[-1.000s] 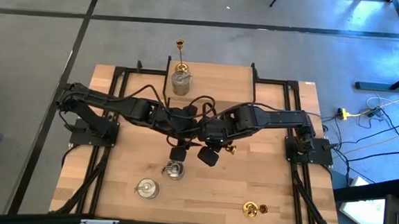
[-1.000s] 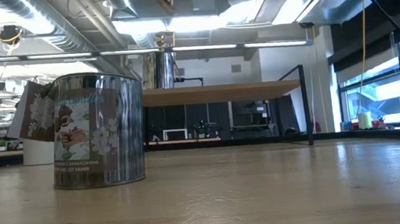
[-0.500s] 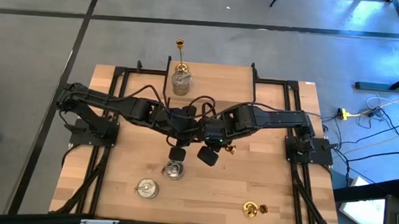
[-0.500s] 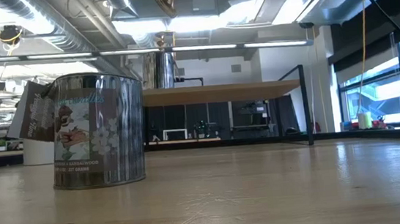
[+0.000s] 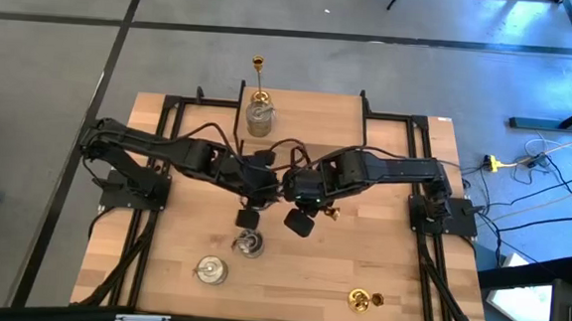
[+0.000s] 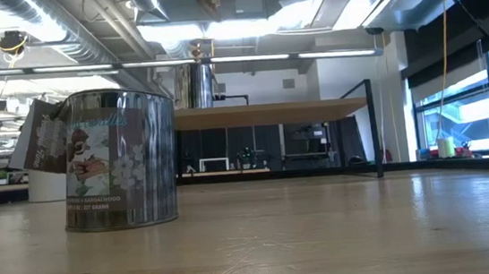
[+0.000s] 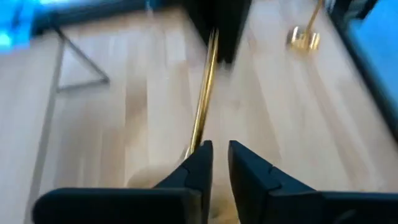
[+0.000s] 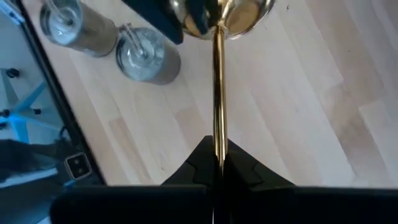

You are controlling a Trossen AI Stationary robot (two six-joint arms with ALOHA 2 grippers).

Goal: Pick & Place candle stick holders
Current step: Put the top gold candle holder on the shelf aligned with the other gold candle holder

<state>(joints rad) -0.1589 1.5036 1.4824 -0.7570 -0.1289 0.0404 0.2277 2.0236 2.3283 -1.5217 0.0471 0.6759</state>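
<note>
Both grippers at one gold candle stick holder, mid-counter.

The shiny gold slim-stemmed candle stick holder [image 8: 217,93] is raised above the middle of the light wooden counter [image 5: 399,257]; the right gripper [image 8: 217,163] has its fingers pinching the stem, and the left gripper [image 7: 220,158] has its fingers narrowly parted beside that stem. Two squat silvery metal tins stand nearby on the counter, a second gold holder [image 5: 359,300] lies farther right, and a labelled metal tin [image 6: 118,158] sits at the counter's far edge.

both arms [image 5: 295,181] mid-table, gold holder [image 5: 359,300] near edge
</note>
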